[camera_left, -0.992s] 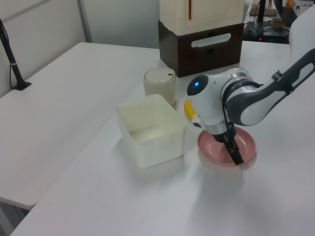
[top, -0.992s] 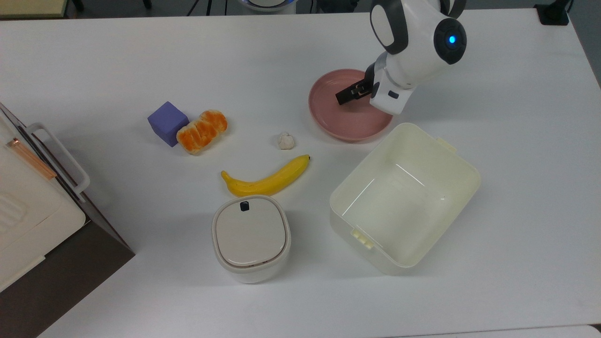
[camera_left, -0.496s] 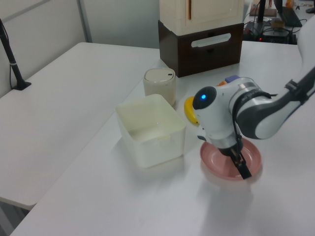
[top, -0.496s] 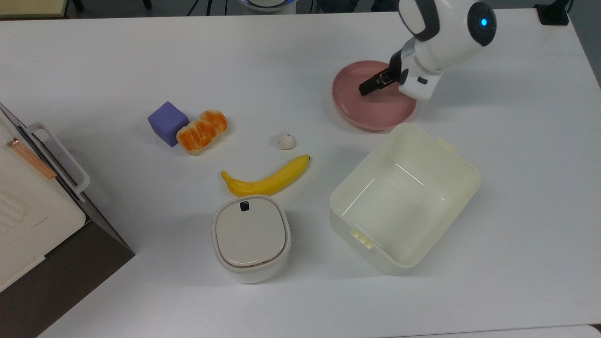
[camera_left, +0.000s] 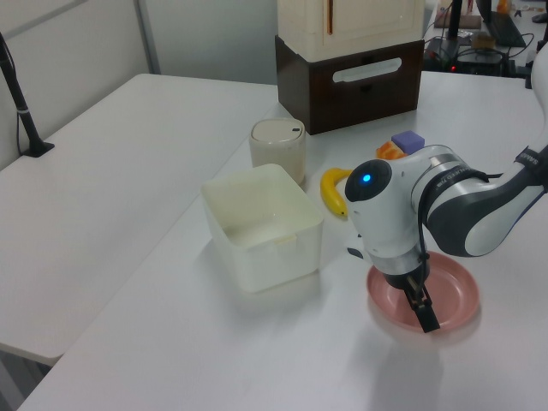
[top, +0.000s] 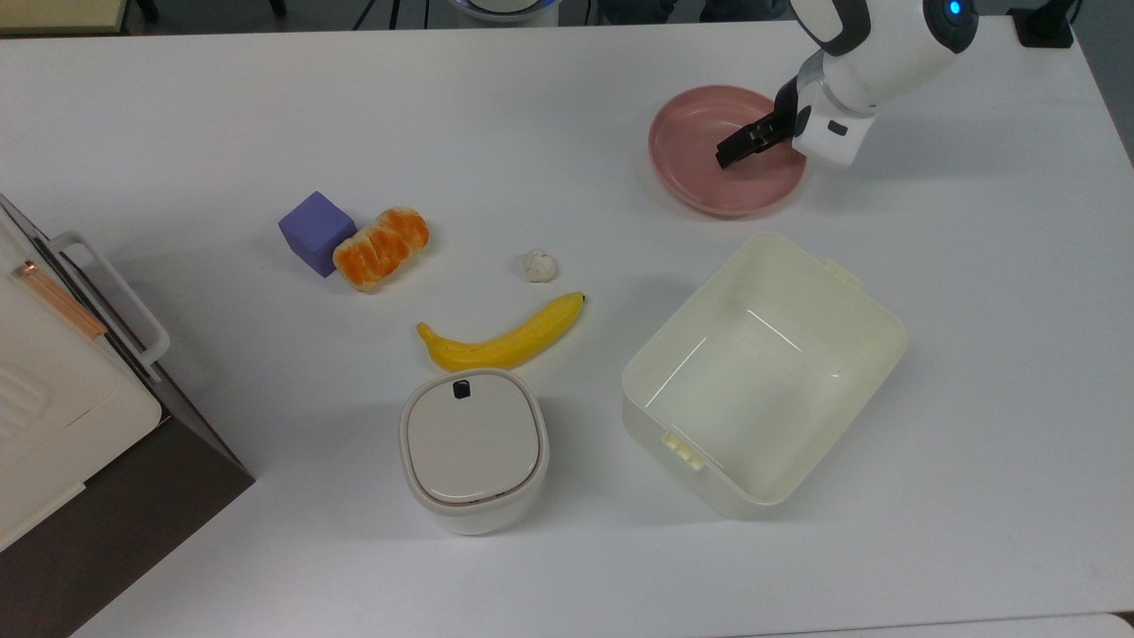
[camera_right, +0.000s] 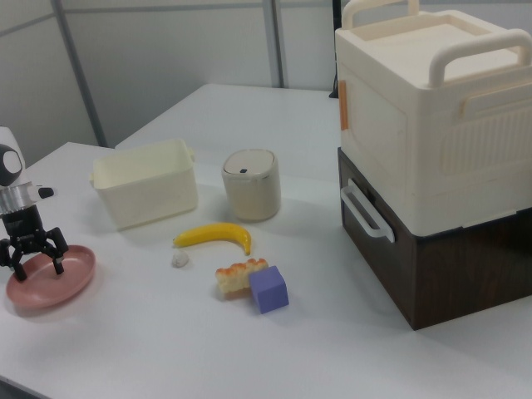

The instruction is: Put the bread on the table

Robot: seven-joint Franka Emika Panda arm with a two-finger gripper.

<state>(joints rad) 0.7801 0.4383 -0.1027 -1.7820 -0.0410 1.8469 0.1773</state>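
Your end effector [camera_right: 32, 252], fingers spread and empty, hangs over the round pink plate [top: 687, 190] at the top view's two o'clock because the glossy orange-brown bread bun [top: 382, 248] already rests on the white tabletop [top: 532, 115].

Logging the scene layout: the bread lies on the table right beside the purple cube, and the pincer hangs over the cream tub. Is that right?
Not quite. The bread does lie on the table beside the purple cube, but the pincer hangs over the pink plate, not the cream tub, as the top view shows.
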